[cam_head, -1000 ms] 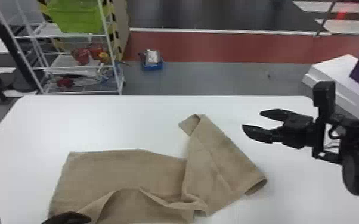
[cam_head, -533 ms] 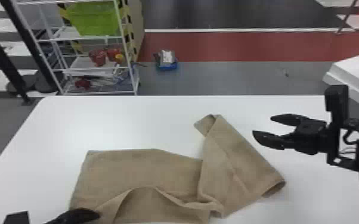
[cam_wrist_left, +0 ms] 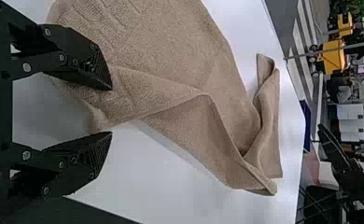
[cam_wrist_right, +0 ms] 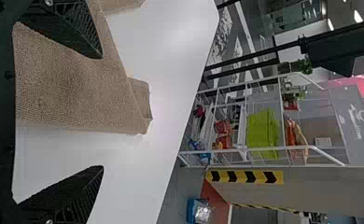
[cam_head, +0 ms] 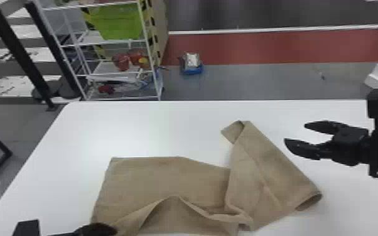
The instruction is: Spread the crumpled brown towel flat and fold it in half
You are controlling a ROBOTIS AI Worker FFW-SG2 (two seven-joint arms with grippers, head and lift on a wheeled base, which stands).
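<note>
The towel (cam_head: pixel 166 177) lay partly spread at lower centre, flattening unfinished, halving undone, left gripper (cam_wrist_left: pixel 111 111) closing and right gripper (cam_head: pixel 295 133) agape.

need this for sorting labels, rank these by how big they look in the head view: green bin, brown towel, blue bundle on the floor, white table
Largest to smallest:
1. white table
2. brown towel
3. green bin
4. blue bundle
</note>
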